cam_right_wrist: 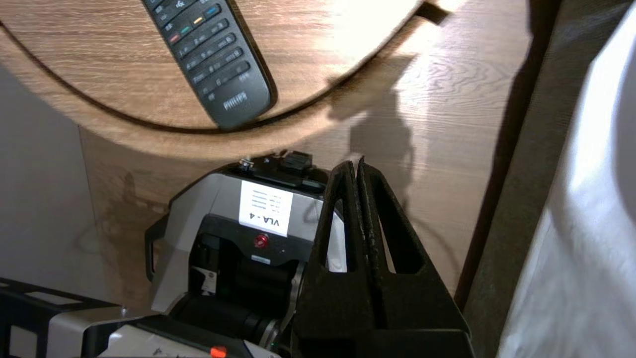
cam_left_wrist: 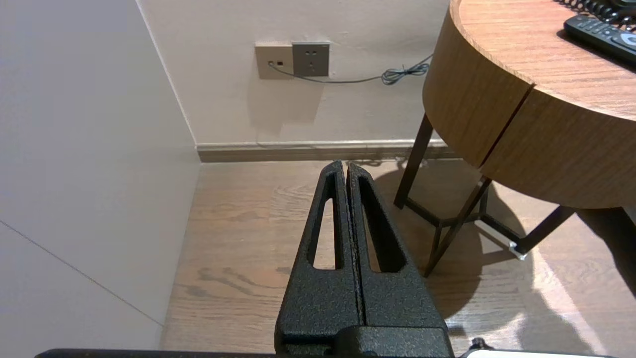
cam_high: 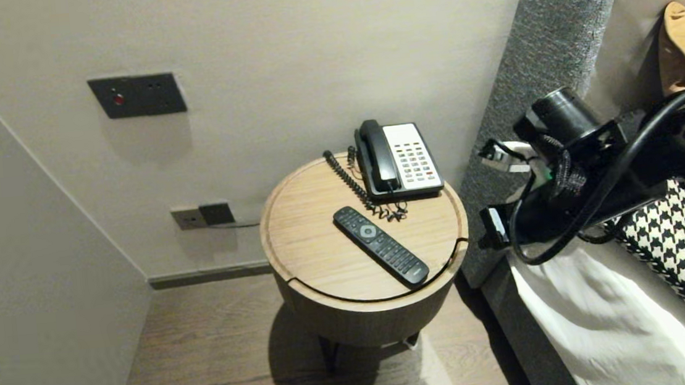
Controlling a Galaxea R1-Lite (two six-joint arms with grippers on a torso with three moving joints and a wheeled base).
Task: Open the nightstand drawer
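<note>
Remote control [cam_high: 381, 246] lies flat on the round table [cam_high: 303, 239], near the right gripper [cam_right_wrist: 358, 164], whose jaws are pressed together. It looks light, stiff and smooth; pinch across its narrow sides, mid-length. Left gripper [cam_left_wrist: 346, 166] hangs parked low beside the table, closed.

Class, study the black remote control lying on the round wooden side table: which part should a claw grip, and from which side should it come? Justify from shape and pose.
Probably across its narrow width, in the half nearer the rim, from above: the slim black remote control lies flat on the round wooden side table, and the coiled black phone cord crowds its far end.
</note>
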